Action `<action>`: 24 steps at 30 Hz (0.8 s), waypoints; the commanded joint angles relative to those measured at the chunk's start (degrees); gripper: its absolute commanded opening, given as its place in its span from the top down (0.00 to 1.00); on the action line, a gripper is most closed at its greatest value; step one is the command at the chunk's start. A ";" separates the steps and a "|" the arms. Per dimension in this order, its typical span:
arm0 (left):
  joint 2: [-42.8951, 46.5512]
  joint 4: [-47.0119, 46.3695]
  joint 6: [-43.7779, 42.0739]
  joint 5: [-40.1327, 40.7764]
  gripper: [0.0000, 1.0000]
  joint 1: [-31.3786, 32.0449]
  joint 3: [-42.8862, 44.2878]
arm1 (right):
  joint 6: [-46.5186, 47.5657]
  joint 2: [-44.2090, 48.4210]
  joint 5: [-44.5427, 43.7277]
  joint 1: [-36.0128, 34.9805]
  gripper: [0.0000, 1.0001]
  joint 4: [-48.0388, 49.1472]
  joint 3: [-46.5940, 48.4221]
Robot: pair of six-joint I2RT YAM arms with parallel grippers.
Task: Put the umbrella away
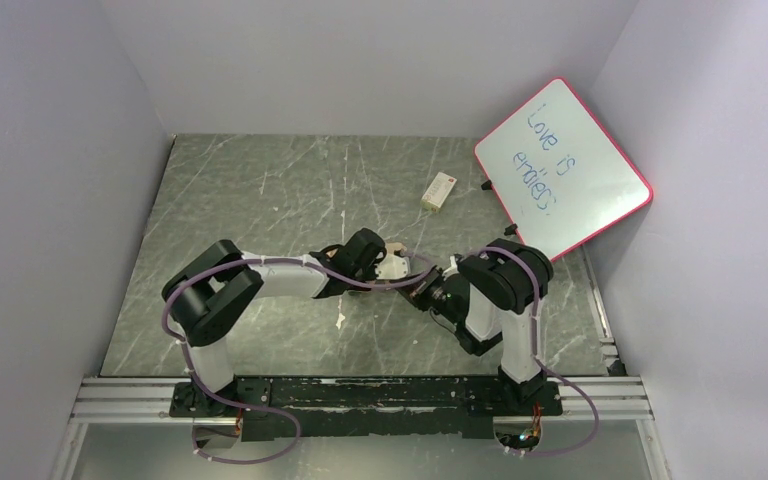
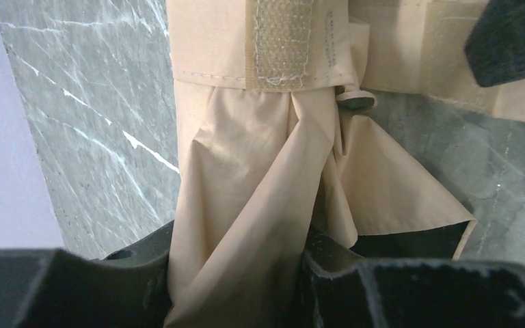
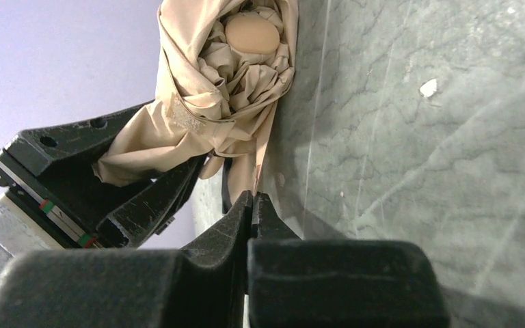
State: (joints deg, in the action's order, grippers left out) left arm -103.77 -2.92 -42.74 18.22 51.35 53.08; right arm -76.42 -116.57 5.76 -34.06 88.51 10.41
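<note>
The umbrella [image 2: 266,171] is folded down into a loose bundle about mid-way across the gray marbled counter [image 1: 260,200]. Whether it rests on the surface or hangs just above it cannot be told. Its cloth is tan on the outside and falls in soft creases. Low at the right of the left wrist view, a flap turns back to show a black lining. A tan strap [image 2: 212,41] crosses the bundle, with a pale patch of hook-and-loop tape [image 2: 281,41] sewn on it. In the right wrist view the cloth is crumpled around the rounded tan-orange handle end [image 3: 251,33], which faces the camera.

The left claw [image 2: 236,253] is partly closed. Its 2 black fingers [image 2: 383,294] are clamped on a gather of the tan cloth, which runs down between them. The right claw [image 3: 252,201] is fully closed, finger against finger. Its tips sit just below a hanging point of the cloth, and I cannot tell whether a thin edge is nipped between them. The 2 claws are near each other, and a black part of the right one shows at the top right corner of the left wrist view, over the strap's end.

Farther back on the counter lies a small pale box [image 1: 439,190], well apart from the umbrella. Beyond it a pink-framed whiteboard [image 1: 563,165] leans against the right wall [image 1: 720,150], with blue handwriting on it.
</note>
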 commanded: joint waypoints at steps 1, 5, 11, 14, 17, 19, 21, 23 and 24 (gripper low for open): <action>-2.32 9.99 3.24 -10.70 0.95 0.10 -1.08 | 8.08 0.39 -0.90 0.25 1.00 4.76 -4.10; -2.43 10.34 3.67 -11.79 0.95 -0.29 -0.64 | 10.25 5.94 -0.56 0.40 1.00 0.31 -4.16; -2.95 10.71 4.78 -11.66 0.95 -0.88 0.06 | 9.06 5.69 3.06 0.35 1.00 5.31 -3.65; -3.44 10.74 5.61 -11.34 0.95 -0.91 0.60 | 6.81 2.41 4.98 0.40 1.00 12.00 -3.35; -3.74 10.83 5.87 -11.00 0.95 -1.08 0.80 | 5.09 0.35 5.78 0.46 1.00 15.71 -3.67; -3.88 10.59 6.11 -10.54 0.95 -1.25 0.80 | 7.51 2.22 5.34 0.19 1.00 15.75 -4.27; -3.98 10.48 6.41 -10.39 0.95 -1.34 0.88 | 8.93 4.35 4.41 0.04 1.00 15.65 -5.18; -4.15 10.60 6.76 -10.36 0.95 -1.43 1.11 | 9.77 6.42 4.24 0.15 1.00 15.47 -5.56; -4.34 10.76 6.91 -10.28 0.95 -1.53 1.33 | 10.06 7.04 4.71 0.24 1.00 15.58 -5.51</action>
State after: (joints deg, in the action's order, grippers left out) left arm -103.83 0.60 -40.71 13.02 50.30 55.46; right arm -69.38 -112.40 8.08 -33.39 88.18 6.66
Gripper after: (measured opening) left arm 0.390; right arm 0.010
